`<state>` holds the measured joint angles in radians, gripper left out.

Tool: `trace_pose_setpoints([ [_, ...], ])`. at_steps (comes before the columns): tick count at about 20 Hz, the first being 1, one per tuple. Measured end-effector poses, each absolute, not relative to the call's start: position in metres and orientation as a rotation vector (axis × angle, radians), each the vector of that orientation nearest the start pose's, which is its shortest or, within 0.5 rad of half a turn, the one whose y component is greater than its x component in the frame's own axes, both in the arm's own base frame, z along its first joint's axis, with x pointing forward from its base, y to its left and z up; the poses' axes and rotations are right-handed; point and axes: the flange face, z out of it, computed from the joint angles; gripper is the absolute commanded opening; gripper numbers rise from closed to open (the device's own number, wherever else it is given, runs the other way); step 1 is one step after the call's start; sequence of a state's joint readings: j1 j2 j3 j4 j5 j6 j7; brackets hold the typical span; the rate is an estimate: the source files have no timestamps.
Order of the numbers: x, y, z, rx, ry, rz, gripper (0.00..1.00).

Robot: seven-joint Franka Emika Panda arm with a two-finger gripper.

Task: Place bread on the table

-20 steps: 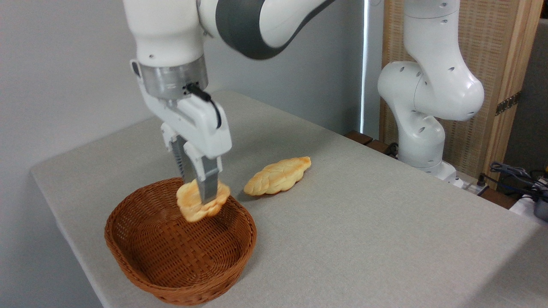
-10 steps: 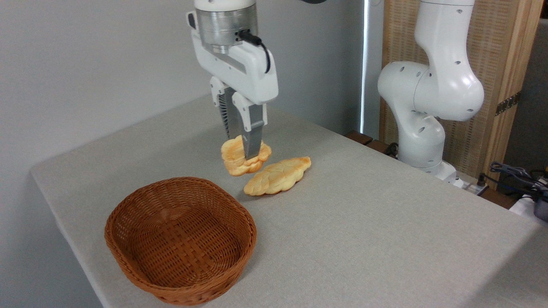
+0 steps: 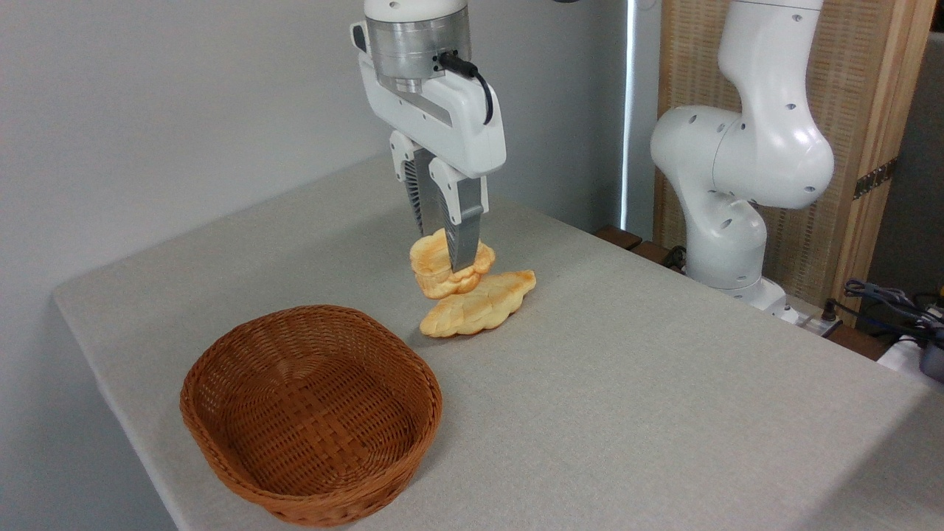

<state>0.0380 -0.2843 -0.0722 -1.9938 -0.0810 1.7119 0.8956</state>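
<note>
While your gripper pinches the bread tight, the bread hangs above the table, loaf at 5 o'clock.

I am carrying the bread in my gripper out of the basket, toward the table's far edge, above the braided loaf.

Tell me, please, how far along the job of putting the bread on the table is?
Done: the bun is out of the wicker basket. In hand: the gripper holds it in the air, above the braided loaf. Left: lower it onto bare table and release.
</note>
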Motion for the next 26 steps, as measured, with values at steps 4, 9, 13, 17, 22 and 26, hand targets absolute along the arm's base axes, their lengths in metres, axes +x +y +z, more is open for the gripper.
trace_pose_setpoints([
  [4,0.466,-0.027,0.582,-2.839,1.478,-0.012,1.0],
  [9,0.464,-0.034,0.583,-2.825,1.501,-0.013,1.0],
  [13,0.464,-0.034,0.583,-2.824,1.501,-0.014,1.0],
  [17,0.469,-0.033,0.586,-2.818,1.493,-0.047,1.0],
  [22,0.512,-0.027,0.581,-2.853,1.415,-0.095,1.0],
  [26,0.547,-0.028,0.579,-2.925,1.268,-0.111,1.0],
])
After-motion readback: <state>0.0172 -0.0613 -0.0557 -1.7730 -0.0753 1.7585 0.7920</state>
